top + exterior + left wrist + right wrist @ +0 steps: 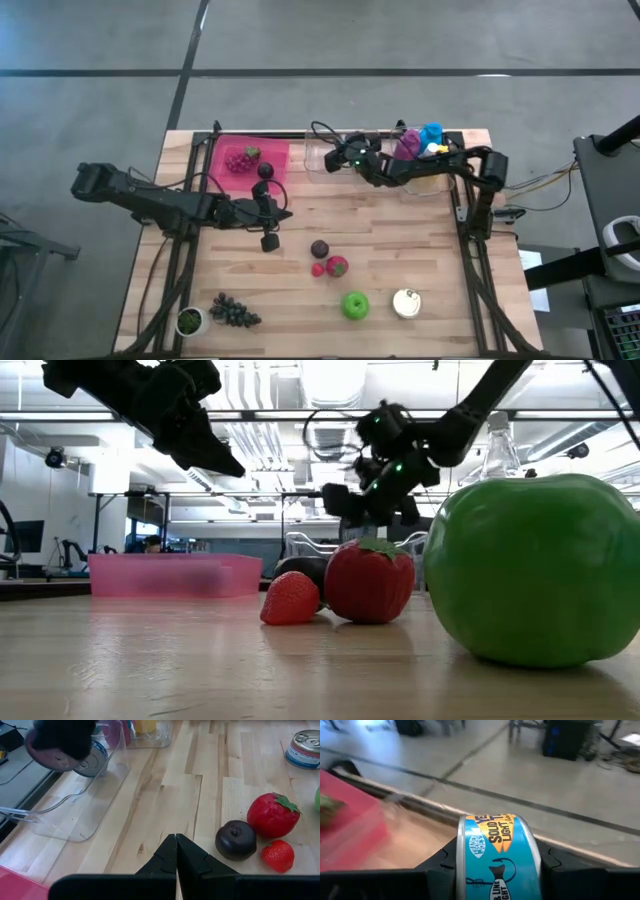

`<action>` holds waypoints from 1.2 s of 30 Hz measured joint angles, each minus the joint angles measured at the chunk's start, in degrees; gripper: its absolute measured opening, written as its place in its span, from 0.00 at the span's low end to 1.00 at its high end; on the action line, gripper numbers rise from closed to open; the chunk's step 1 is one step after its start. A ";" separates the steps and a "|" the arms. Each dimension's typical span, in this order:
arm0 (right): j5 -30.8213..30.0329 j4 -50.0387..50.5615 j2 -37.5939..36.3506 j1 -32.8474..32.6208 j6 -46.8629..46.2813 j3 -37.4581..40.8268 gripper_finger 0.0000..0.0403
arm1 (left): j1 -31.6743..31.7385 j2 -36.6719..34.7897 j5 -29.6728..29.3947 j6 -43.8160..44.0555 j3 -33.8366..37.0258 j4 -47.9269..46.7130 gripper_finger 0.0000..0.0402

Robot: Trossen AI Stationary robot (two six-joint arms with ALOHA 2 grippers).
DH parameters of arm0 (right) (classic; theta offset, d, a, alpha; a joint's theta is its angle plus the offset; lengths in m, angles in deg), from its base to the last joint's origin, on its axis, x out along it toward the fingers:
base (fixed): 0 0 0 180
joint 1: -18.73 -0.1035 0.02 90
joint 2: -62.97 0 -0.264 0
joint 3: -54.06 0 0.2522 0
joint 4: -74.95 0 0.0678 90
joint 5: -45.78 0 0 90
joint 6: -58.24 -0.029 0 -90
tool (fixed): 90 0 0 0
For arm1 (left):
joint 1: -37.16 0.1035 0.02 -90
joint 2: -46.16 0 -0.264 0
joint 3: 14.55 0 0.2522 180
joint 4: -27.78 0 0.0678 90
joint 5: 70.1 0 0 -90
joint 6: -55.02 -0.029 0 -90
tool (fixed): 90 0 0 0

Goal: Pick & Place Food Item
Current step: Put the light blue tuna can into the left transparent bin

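A blue-labelled tuna can (497, 855) sits between the fingers of my right gripper (337, 158), which is shut on it over a clear plastic bin (75, 805) at the table's far edge. In the left wrist view the can (92, 757) shows above that bin. My left gripper (176, 845) hangs shut and empty above mid-table (288, 213), pointing toward a dark plum (235, 839) and two strawberries (272, 815) that rest on the wood. My right gripper pinches the can between its two fingers (440, 865), which press on its two flat ends (464, 851). The can stands on edge with the labelled round wall facing the wrist camera. It comes in slanting slightly downward from the table's right and holds the can clear of the table, over the clear bin.
A pink tray (222, 165) with fruit stands at the far left. A second clear bin (420, 150) with coloured items stands at the far right. A green apple (355, 305), another can (406, 303), dark grapes (235, 313) and a small green item (190, 321) lie near the front edge.
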 joint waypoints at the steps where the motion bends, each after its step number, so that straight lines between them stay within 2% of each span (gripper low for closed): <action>1: -1.14 1.91 0.62 -0.06 -0.06 -0.83 0.30 | -0.01 0.00 0.00 0.00 0.00 0.00 0.00; 5: -3.33 7.84 1.68 -0.33 -1.34 -4.70 0.32 | -0.01 0.00 0.00 0.00 0.01 0.00 0.00; 11: -3.12 15.45 3.82 -0.13 -4.78 -8.35 0.31 | -0.01 0.00 -0.02 0.00 0.02 0.00 0.00; 15: -2.65 15.98 7.99 -0.10 -6.86 -10.02 0.30 | -0.01 -0.01 -0.02 0.00 0.02 0.03 0.00; 20: 1.72 15.44 11.30 0.74 -7.88 -13.05 0.33 | -0.01 -0.02 0.00 0.00 0.02 0.02 0.00; 22: 1.75 17.43 12.21 0.75 -8.96 -14.11 0.33 | -0.01 0.00 0.00 0.01 0.02 0.01 0.00; 29: 1.64 20.95 13.03 0.92 -9.02 -16.77 0.30 | -0.01 0.00 -0.01 0.00 0.02 0.00 0.00; 36: -0.44 23.55 11.53 0.92 -10.03 -16.36 0.34 | -0.06 0.00 0.00 0.02 0.02 0.00 0.00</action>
